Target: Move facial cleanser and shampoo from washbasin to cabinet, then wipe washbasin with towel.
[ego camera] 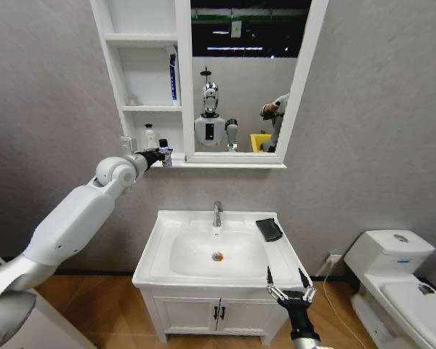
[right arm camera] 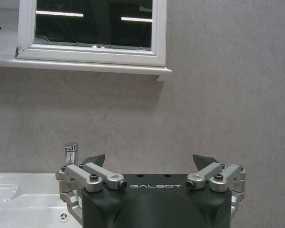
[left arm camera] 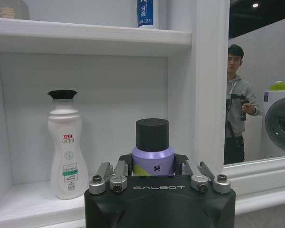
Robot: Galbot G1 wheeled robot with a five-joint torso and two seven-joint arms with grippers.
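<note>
- My left gripper (left arm camera: 153, 173) is up at the cabinet (ego camera: 183, 87), at the front edge of its bottom shelf. Its fingers are closed on a small purple bottle (left arm camera: 153, 156) with a black cap.
- The purple bottle stands straight up in the grip. I think its bottom is still in the air, just in front of the shelf's edge, but the gripper body hides that part.
- This bottle looks light and hard, with smooth plastic sides that could slip. I would hold it around the fat purple body, not by the cap, which might twist.
- Just beside it, further in towards the shelf's outer wall, stands a white bottle (left arm camera: 66, 147) with a black top. The two are near but not touching. It is tall and thin, so a bump could tip it over.
- A blue bottle (ego camera: 174, 78) stands on the middle shelf, against the mirror side.
- My right gripper (ego camera: 291, 283) hangs open and holds nothing. It is low, just past the front right corner of the washbasin (ego camera: 160, 251).
- The towel (ego camera: 269, 230) lies flat on the washbasin's back right corner, near the wall. It is soft and floppy, so I would pinch it from above at the middle. It is well apart from my right gripper.
</note>
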